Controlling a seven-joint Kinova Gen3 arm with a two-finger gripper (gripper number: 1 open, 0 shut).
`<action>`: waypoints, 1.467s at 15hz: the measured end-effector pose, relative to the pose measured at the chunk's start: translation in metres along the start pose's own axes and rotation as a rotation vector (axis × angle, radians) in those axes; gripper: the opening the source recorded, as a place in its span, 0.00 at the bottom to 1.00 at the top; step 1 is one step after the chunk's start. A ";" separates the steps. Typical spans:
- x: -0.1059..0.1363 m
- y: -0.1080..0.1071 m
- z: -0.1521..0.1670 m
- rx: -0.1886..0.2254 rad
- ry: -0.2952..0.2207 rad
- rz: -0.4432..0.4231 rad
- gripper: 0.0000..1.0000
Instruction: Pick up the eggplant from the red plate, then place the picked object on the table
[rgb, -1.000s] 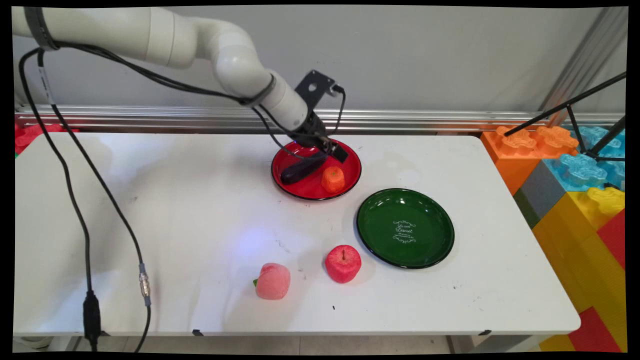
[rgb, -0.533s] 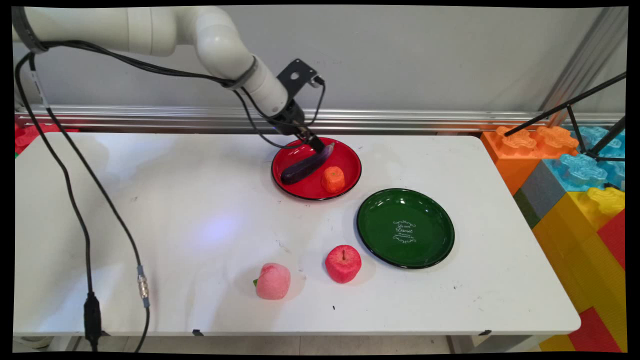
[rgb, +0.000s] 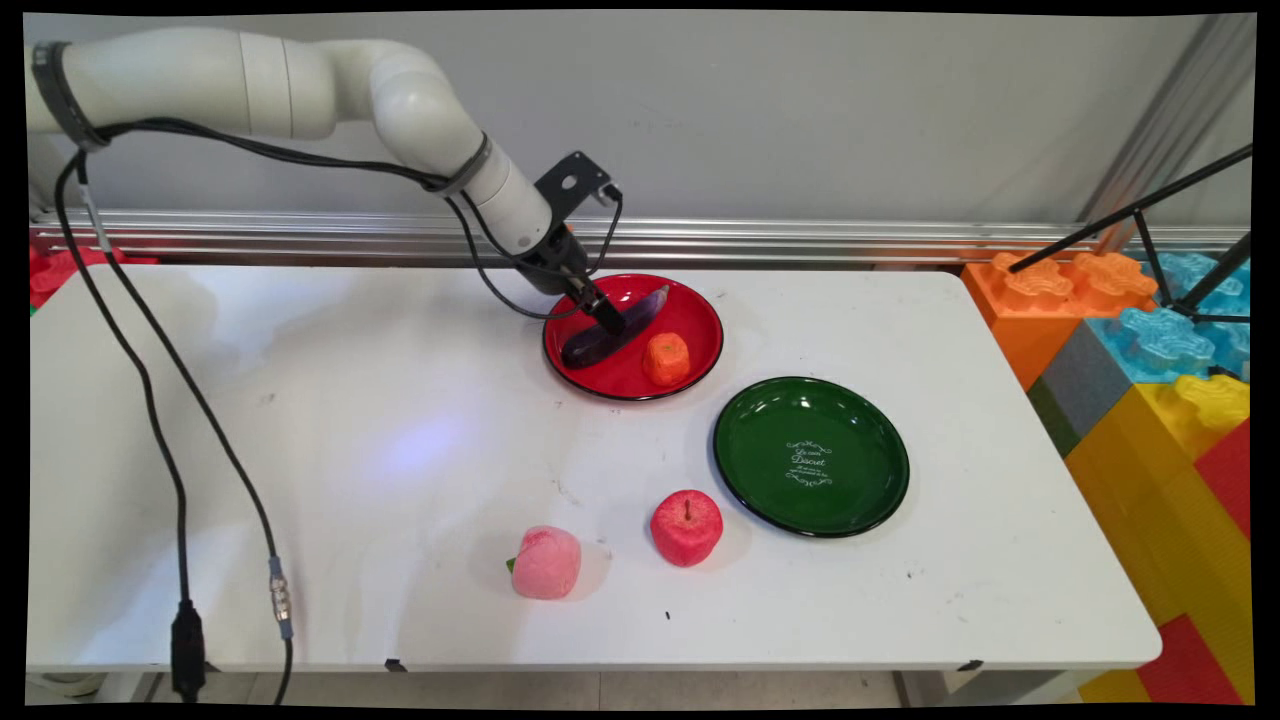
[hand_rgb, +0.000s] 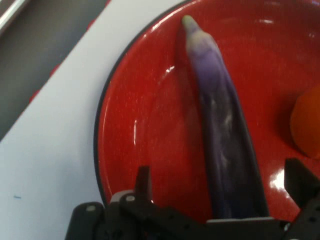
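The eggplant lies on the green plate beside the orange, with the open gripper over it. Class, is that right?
No. The eggplant lies on the red plate, as the main view shows. It is beside the orange, with the open gripper over it.

Close view looking down the black gripper (hand_rgb: 217, 187) into a red plate (hand_rgb: 130, 130) with a dark rim. A purple eggplant (hand_rgb: 225, 140) lies lengthwise on the plate between the 2 spread fingers (hand_rgb: 144, 181). An orange object (hand_rgb: 306, 125) shows at the right edge. White table (hand_rgb: 45, 150) at left.
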 end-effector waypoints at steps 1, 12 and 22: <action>-0.003 -0.002 0.003 -0.004 -0.004 0.005 1.00; -0.020 -0.010 0.018 -0.050 -0.014 0.067 0.00; -0.013 -0.004 0.004 -0.075 0.033 0.103 0.00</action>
